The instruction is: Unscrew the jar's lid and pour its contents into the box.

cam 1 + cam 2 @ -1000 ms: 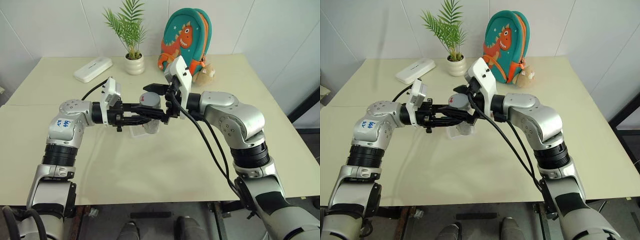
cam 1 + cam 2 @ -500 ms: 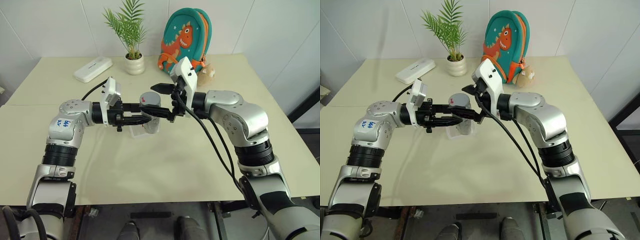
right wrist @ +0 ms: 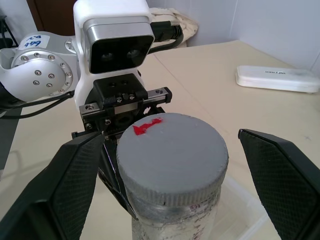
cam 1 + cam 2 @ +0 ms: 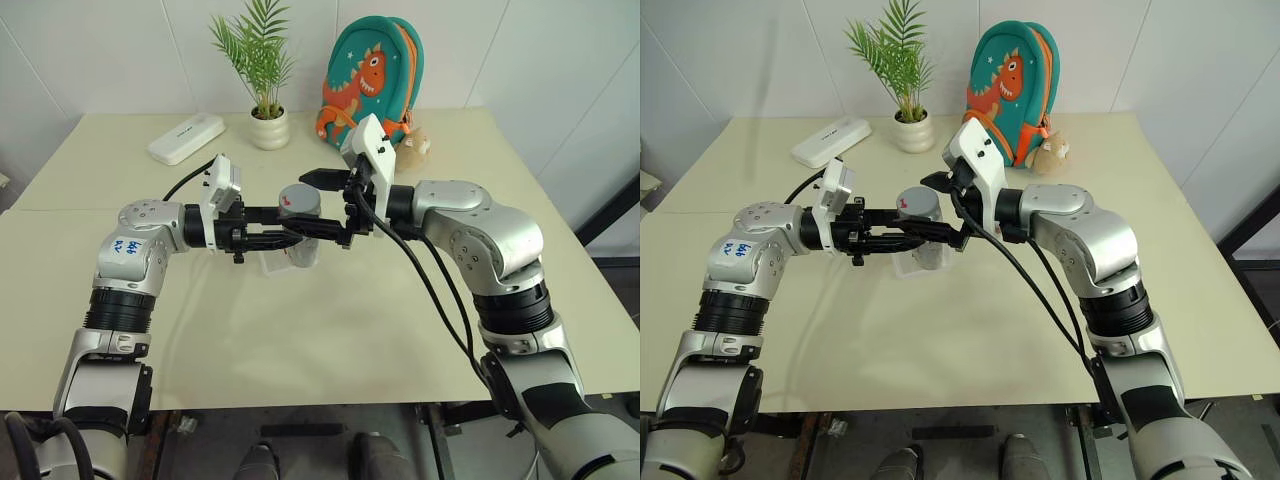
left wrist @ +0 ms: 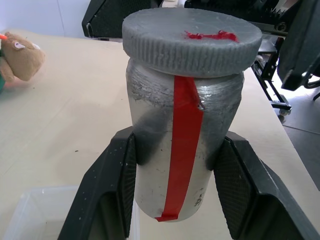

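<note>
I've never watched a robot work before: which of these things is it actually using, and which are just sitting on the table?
In use:
- jar, held upright by the left gripper
- lid, still on, right gripper open around it
- box, on the table below the jar

Just lying about:
- potted plant
- white oblong case
- dinosaur backpack
- small plush toy

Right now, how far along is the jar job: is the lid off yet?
Not yet. Done: the left tool is shut on the jar, holding it upright above the box. In hand: the right tool is open, its fingers either side of the lid, not gripping it. Left: clamp and unscrew the lid, then pour the contents into the box.
</note>
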You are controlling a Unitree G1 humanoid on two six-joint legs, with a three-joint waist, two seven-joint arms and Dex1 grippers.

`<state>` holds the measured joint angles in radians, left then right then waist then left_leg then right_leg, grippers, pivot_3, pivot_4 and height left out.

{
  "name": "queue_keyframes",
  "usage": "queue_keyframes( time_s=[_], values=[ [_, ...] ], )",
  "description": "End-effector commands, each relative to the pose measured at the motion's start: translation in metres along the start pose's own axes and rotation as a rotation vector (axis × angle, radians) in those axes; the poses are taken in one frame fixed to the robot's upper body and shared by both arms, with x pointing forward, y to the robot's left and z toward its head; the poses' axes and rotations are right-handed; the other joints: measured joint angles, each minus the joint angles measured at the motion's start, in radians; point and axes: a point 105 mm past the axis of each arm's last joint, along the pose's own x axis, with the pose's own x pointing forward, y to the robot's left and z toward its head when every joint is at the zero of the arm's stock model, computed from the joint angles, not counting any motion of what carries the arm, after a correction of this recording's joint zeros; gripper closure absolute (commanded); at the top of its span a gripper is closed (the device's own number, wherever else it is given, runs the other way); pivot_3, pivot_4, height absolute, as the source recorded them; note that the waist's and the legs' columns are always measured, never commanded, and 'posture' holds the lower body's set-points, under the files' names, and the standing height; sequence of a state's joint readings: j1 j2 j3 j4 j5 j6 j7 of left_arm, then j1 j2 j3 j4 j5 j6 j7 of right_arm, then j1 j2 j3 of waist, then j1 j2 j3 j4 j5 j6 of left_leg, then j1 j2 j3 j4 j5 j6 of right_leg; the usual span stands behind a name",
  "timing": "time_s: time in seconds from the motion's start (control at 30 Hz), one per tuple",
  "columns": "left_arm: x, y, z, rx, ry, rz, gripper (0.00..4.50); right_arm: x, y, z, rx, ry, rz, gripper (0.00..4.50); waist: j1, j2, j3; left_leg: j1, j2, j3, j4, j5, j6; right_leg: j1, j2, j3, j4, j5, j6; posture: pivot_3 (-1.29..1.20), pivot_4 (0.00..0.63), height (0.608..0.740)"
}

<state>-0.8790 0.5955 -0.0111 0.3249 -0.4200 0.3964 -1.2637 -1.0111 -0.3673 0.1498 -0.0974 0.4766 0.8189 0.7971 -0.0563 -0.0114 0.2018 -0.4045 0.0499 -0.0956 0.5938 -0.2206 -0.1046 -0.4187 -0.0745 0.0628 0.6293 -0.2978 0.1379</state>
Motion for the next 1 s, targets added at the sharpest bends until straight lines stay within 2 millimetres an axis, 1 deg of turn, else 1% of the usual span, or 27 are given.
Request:
queue_keyframes(
  time_s=[0.03,0.17,0.77,1.0],
  values=[
    [-0.003,0.001,0.011,0.052,-0.005,0.005,2.64,-0.004,0.005,0.014,-0.046,-0.033,0.017,0.0,0.0,0.0,0.0,0.0,0.0,0.0,0.0,0.0,0.0,0.0,0.0,0.0,0.0,0.0,0.0,0.0,0.15,0.74],
    [-0.003,0.001,0.011,0.053,-0.007,0.006,2.64,-0.003,0.001,0.014,-0.049,-0.029,0.005,0.0,0.0,0.0,0.0,0.0,0.0,0.0,0.0,0.0,0.0,0.0,0.0,0.0,0.0,0.0,0.0,0.0,0.15,0.74],
    [-0.003,0.002,0.011,0.055,-0.01,0.011,2.64,-0.004,-0.001,0.021,-0.069,-0.041,0.011,0.0,0.0,0.0,0.0,0.0,0.0,0.0,0.0,0.0,0.0,0.0,0.0,0.0,0.0,0.0,0.0,0.0,0.15,0.74],
    [-0.002,0.002,0.01,0.054,-0.01,0.011,2.64,-0.005,-0.005,0.024,-0.079,-0.043,0.007,0.0,0.0,0.0,0.0,0.0,0.0,0.0,0.0,0.0,0.0,0.0,0.0,0.0,0.0,0.0,0.0,0.0,0.15,0.74]
  ],
)
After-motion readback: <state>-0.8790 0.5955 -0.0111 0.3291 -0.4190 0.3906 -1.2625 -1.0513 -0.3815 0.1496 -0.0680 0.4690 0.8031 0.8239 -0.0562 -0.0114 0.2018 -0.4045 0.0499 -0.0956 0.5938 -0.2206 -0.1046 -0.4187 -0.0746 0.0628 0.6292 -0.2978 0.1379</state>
